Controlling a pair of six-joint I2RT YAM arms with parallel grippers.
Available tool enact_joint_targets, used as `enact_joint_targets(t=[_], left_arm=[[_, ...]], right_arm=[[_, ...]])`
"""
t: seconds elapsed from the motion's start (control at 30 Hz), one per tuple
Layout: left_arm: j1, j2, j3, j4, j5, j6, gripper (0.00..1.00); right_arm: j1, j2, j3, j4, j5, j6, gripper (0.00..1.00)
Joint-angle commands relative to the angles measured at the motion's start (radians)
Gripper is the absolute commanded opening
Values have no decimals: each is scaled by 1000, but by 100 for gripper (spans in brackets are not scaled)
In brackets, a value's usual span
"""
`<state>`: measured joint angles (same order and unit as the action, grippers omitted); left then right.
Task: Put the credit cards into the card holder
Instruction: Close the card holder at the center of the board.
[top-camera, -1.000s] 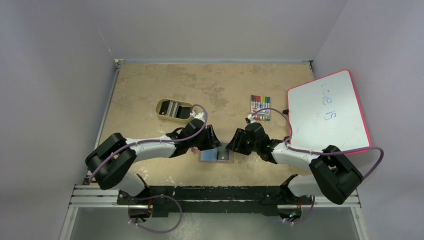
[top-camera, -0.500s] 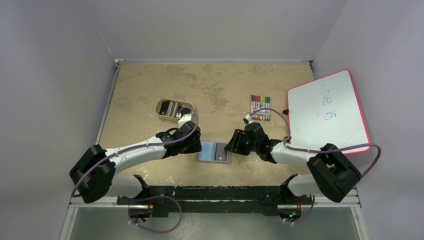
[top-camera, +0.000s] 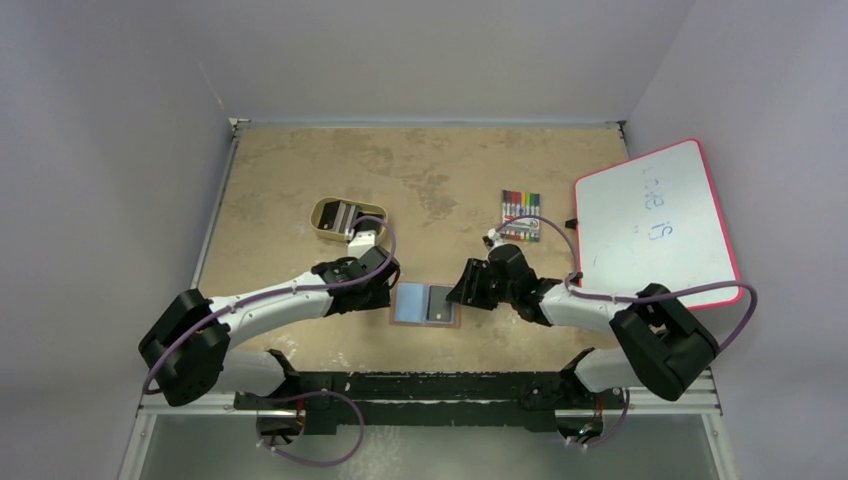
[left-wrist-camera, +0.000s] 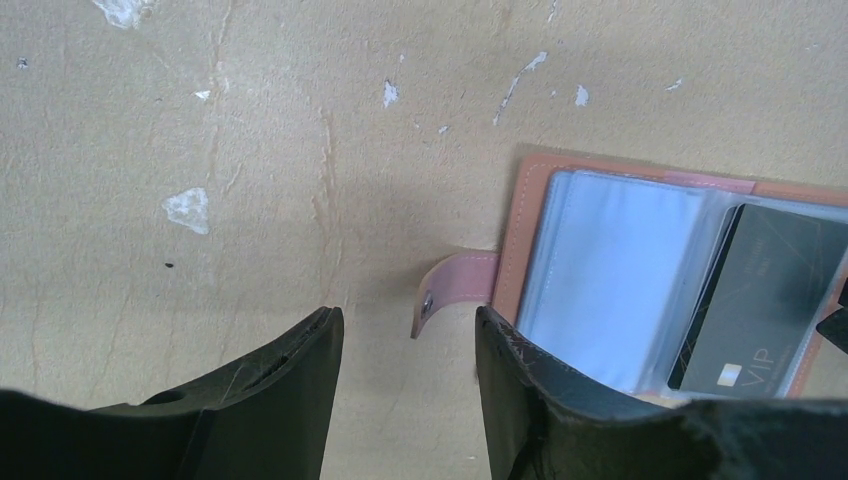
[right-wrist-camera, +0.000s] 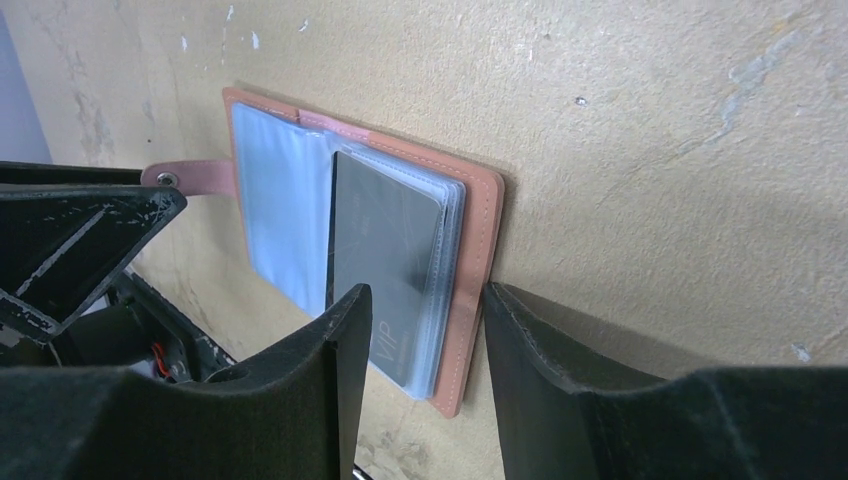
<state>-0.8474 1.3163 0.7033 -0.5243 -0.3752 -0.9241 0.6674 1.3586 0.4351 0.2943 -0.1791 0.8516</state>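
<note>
The card holder (top-camera: 412, 303) lies open on the table between both arms, brown outside and blue-grey inside. A dark credit card (top-camera: 440, 304) sits in its right half, printed "VIP" (right-wrist-camera: 385, 250). More credit cards (top-camera: 346, 215), dark and grey, lie in the tan tray. My left gripper (top-camera: 388, 293) is open just left of the holder, and the snap strap (left-wrist-camera: 452, 294) curls up ahead of its empty jaws (left-wrist-camera: 408, 345). My right gripper (right-wrist-camera: 425, 305) is open. Its jaws straddle the holder's right edge (right-wrist-camera: 478, 250) near the corner, with the right finger up against the outer edge.
The tan oval tray (top-camera: 322, 207) stands behind the left arm. A pack of coloured markers (top-camera: 520, 214) lies at the back right. A red-framed whiteboard (top-camera: 655, 225) covers the table's right edge. The table's near edge runs just below the holder.
My left arm has drawn back to the left off the holder, and its jaws have opened wider. The holder now lies uncovered with the dark card in it. The right gripper has barely moved.
</note>
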Motion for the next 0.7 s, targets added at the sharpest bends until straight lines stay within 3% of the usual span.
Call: enact_joint_targets(t=[0.0,0.1,0.33,0.67], left_arm=[[-4,-1,33,54,-26,11,49],[-4,18,44,94,11,20,43],[-3,28,78,105,84,28,0],[-5,-60,24,392,312,-69,0]], right_arm=[[3,20,10,24,-22,-34,48],[3,30,15,42,-35,-41,48],[3,60,37,63,-63,-54,47],[3,19,31,96,-122,-49,47]])
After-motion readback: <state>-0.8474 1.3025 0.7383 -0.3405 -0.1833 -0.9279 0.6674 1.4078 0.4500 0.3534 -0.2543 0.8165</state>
